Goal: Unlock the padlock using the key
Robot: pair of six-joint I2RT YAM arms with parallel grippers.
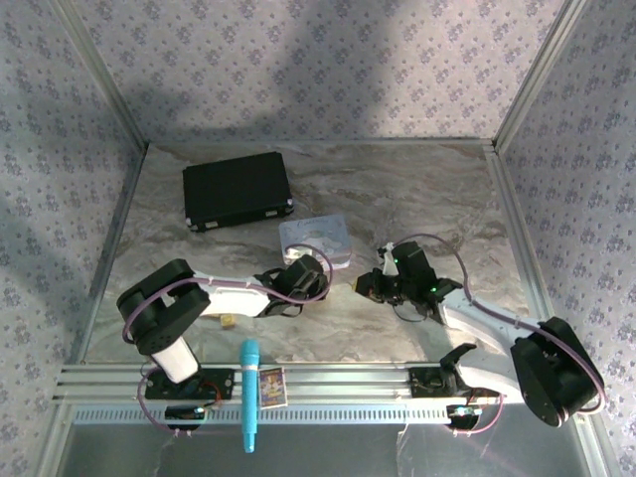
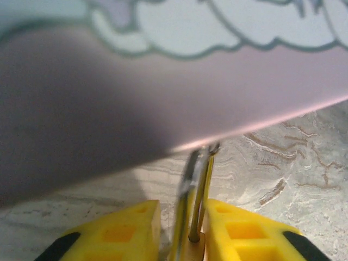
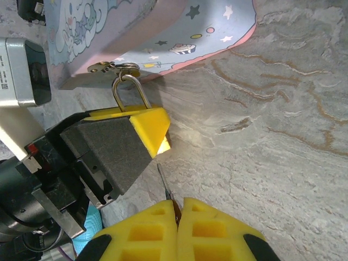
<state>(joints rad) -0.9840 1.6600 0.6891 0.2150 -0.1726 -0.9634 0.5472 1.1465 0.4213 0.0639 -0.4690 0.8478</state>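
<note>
The brass padlock [image 3: 163,144] sits between the yellow fingers [image 3: 142,122] of my left gripper [image 2: 182,217], which is closing on it. Its silvery shackle [image 3: 130,89] rises to the latch of the pastel cartoon tin [image 3: 163,27] and is hooked through it. In the left wrist view the shackle [image 2: 202,185] stands up between the pads, right under the tin's side [image 2: 109,98]. My right gripper [image 3: 178,209] is shut on the key [image 3: 165,182]. The thin blade points at the padlock's underside, a short gap away. Seen from above, both grippers [image 1: 316,270] [image 1: 366,283] meet just in front of the tin [image 1: 316,237].
A black case [image 1: 237,190] lies at the back left. A tan wooden cube [image 1: 228,320] rests beside the left arm. A teal marker-like stick [image 1: 249,393] and a small picture card [image 1: 272,387] lie on the front rail. Patterned walls close in three sides.
</note>
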